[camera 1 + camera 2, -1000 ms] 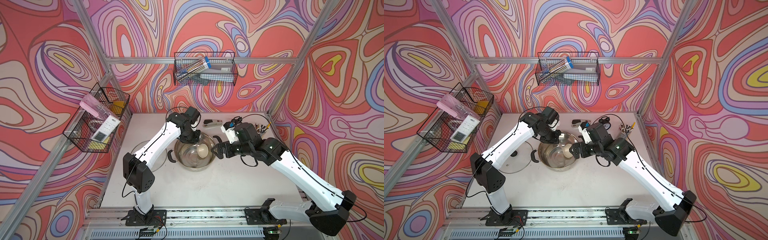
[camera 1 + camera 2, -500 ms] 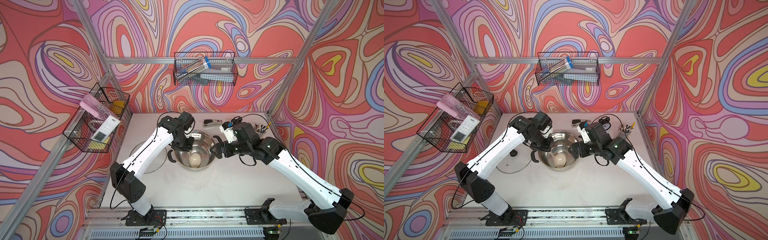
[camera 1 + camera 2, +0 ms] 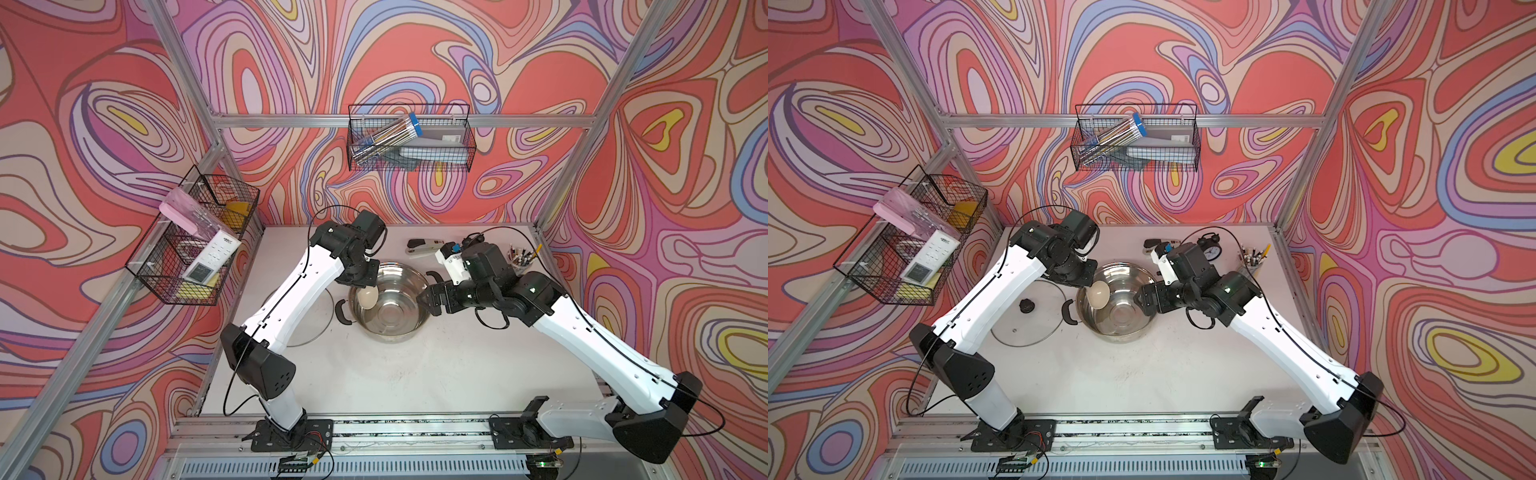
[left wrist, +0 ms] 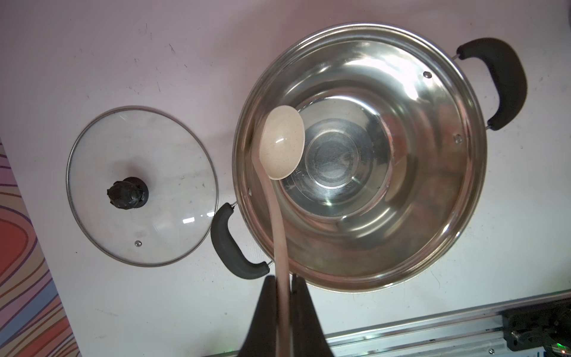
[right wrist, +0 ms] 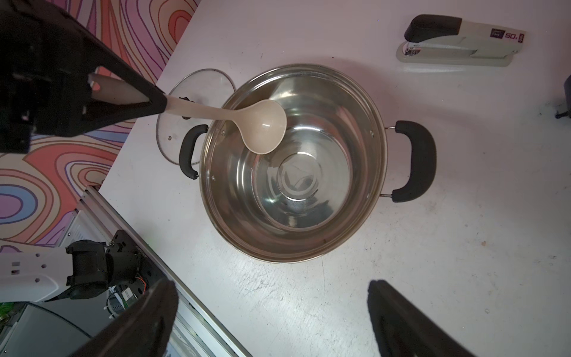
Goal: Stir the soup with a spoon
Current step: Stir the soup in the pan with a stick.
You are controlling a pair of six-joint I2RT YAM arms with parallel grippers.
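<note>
Spoon [image 3: 368, 297] has swept to the pot [image 3: 409, 282] wall nearest the lid [image 3: 1034, 328]

Top views overhead, facing down; both wrist cams close over pot [image 4: 432, 216].

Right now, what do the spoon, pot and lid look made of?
Spoon: probably plastic, cream, satin; faint speckle, soft highlight.
Pot: polished steel, seemingly stainless; mirror-like reflections. Its handles look like black plastic, matte.
Lid: clear glass, metal rim; table shows through. Knob black, material unclear.
</note>
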